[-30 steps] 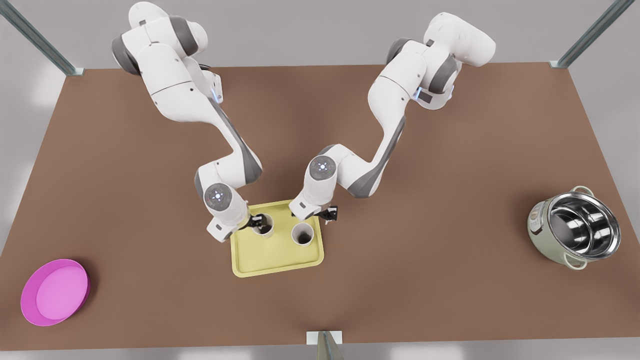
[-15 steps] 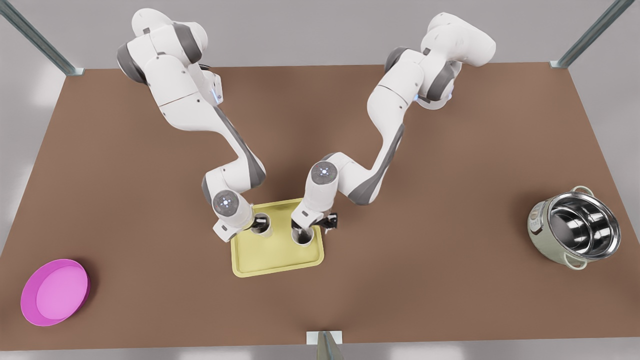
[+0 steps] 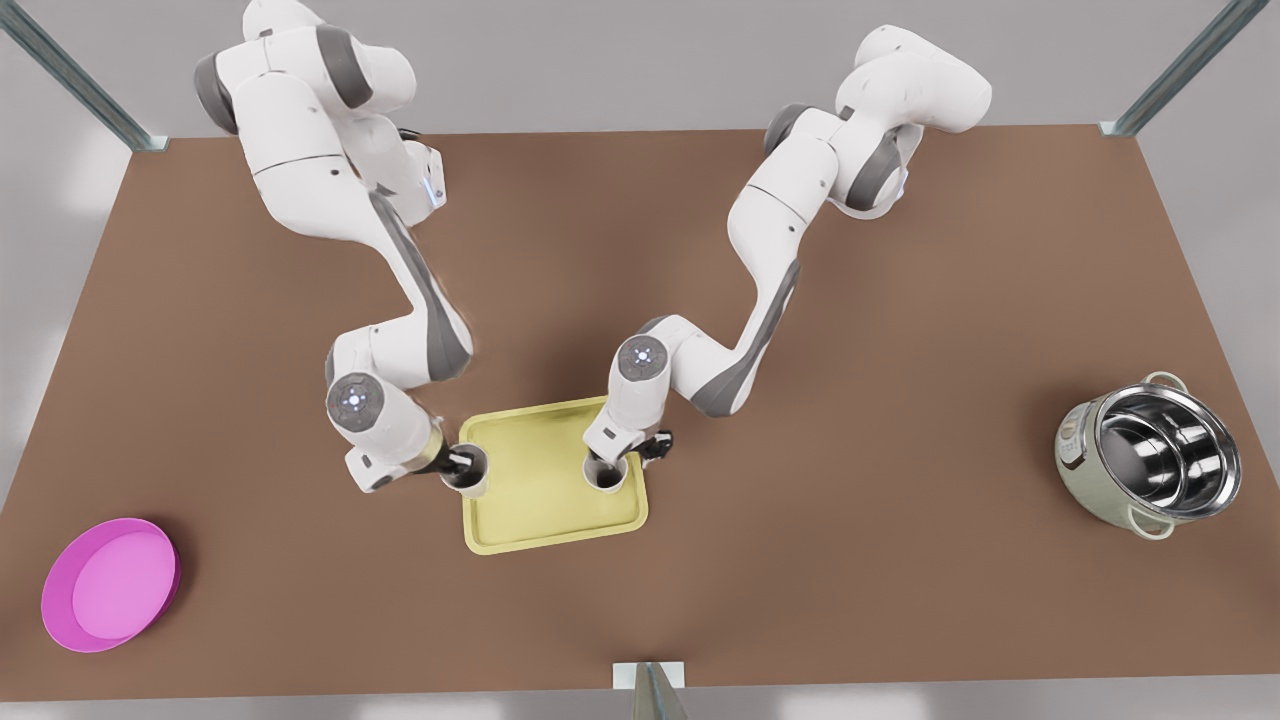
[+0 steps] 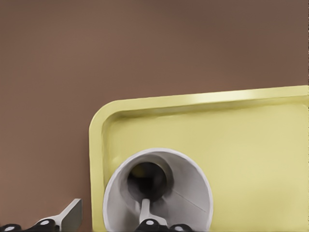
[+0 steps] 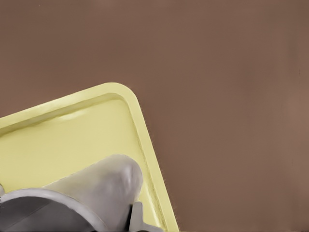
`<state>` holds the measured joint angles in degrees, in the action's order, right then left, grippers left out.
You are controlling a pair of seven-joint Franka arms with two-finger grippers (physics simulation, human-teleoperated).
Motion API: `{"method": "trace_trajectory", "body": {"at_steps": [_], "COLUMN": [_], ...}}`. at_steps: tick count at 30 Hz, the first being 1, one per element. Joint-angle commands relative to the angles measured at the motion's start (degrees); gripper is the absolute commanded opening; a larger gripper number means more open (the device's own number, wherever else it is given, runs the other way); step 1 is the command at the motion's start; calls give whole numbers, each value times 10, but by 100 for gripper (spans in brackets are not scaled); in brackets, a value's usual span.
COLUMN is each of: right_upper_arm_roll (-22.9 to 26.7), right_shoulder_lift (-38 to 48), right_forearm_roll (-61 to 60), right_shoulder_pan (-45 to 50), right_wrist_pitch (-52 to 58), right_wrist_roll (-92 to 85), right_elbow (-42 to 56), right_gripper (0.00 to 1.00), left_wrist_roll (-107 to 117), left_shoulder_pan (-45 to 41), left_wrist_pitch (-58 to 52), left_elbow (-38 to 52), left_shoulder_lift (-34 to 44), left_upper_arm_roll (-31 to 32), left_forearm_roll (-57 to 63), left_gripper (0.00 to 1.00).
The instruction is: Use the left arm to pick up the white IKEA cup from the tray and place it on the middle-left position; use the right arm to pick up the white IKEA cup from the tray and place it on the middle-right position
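From the front view I see the left gripper pinching the wall of one white cup, which sits over the tray rim at its 9 o'clock edge; whether that cup rests on the rim or hangs clear of it I cannot tell. In the left wrist view, one finger runs down inside the cup and the other finger lies outside the wall, both cut off by the frame edge, with the yellow tray beneath.

The right gripper is at the second white cup, which stands on the tray near its 3 o'clock side; the wrist hides the fingers there, so I cannot tell their state. In the right wrist view, that cup is partly cropped and one finger shows beside its wall, above the tray corner.

I can read no writing or branding on either cup. A magenta dish lies at the table's 8 o'clock, a steel pot at its 3 o'clock.
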<state>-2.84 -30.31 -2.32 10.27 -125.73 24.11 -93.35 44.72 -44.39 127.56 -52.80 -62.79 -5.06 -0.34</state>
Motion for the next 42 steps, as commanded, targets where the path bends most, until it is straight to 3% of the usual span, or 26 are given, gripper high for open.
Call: {"method": "trace_trajectory", "body": {"at_steps": [1, 4, 9, 11, 14, 15, 16, 17, 21, 25, 26, 28, 30, 34, 42], "right_upper_arm_roll": [1, 1, 2, 2, 2, 2, 2, 2, 2, 2, 1, -10, -25, -24, -21], "right_shoulder_lift": [9, 3, -84, -108, -115, -116, -116, -115, -94, 9, 29, 69, 143, 210, 210], "right_forearm_roll": [0, 6, 6, 6, 2, 2, -8, -11, -12, -9, -5, 37, 41, 35, 36], "right_shoulder_pan": [-62, -136, -183, -191, -191, -192, -191, -191, -190, -190, -190, -183, -180, -182, -184], "right_wrist_pitch": [56, 52, 44, 15, 11, 11, 11, 12, 41, 180, 224, 308, 379, 362, 361], "right_wrist_roll": [-195, -315, -409, -410, -409, -406, -406, -407, -404, -402, -405, -394, -275, -274, -275], "right_elbow": [0, 4, 55, 55, 55, 55, 55, 55, 70, 74, 98, 142, 138, 61, 73], "right_gripper": [19, 19, 19, 19, 28, 48, 77, 100, 100, 100, 100, 100, 100, 100, 100], "left_wrist_roll": [24, 36, 46, 46, 46, 46, 47, 57, 6, -242, -356, -481, -566, -651, -639], "left_shoulder_pan": [0, -1, -1, 0, 0, 0, 0, 1, 49, 162, 200, 257, 284, 320, 313], "left_wrist_pitch": [3, 22, 22, 16, 6, 2, -21, -24, -1, 110, 110, 110, 117, 147, 186], "left_elbow": [2, 1, 1, 1, 1, 1, 0, -3, -165, -390, -412, -429, -428, -433, -430], "left_shoulder_lift": [1, 0, 0, 2, 7, 9, 18, 28, 156, 277, 289, 296, 289, 268, 253], "left_upper_arm_roll": [1, 2, 2, 2, 7, 7, 7, 8, 8, 8, 8, 7, 7, 4, 0], "left_forearm_roll": [-2, -2, -4, -4, -6, -6, -6, -9, -19, -45, -105, -136, -180, -180, -127], "left_gripper": [57, 46, 28, 27, 17, 17, 17, 17, 15, 15, 15, 15, 15, 15, 15]}}
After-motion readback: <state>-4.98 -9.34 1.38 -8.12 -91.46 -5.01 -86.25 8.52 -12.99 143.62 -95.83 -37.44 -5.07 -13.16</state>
